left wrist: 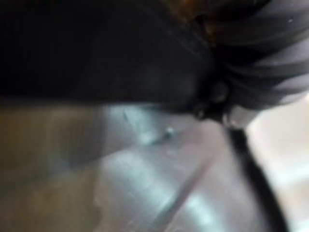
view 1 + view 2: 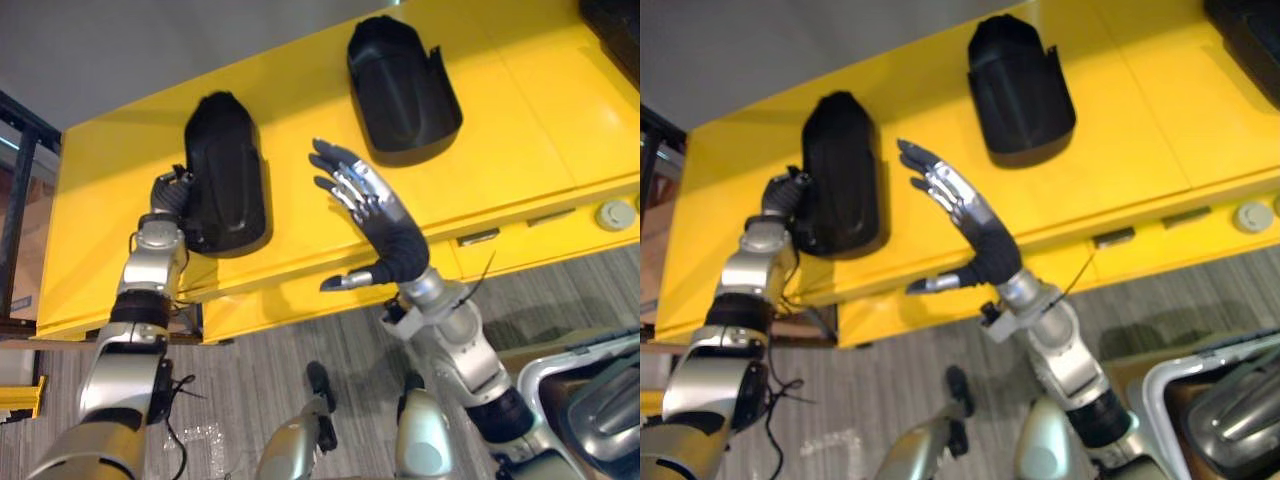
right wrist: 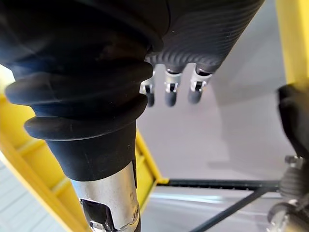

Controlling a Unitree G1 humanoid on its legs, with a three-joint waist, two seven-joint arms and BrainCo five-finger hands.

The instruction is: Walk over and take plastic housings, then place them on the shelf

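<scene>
From the head, you see three black housings on the yellow shelf [image 2: 520, 130]. The left housing [image 2: 228, 170] touches your left hand [image 2: 170, 194]; you cannot tell whether it grips. The middle housing [image 2: 403, 88] lies well apart. Your right hand [image 2: 385, 225] hovers between them, released. In the right wrist view, its fingers [image 3: 169, 92] are straight.

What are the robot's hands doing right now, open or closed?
Left hand: against the left black plastic housing, cannot be told.
Right hand: open, holding nothing.

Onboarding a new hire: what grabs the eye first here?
The yellow shelf with three black plastic housings: the near housing at left, the far housing farther back and right, a third cut off at the top right corner. The right hand hovers open between the first two; the left hand is against the near housing's left side.
</scene>
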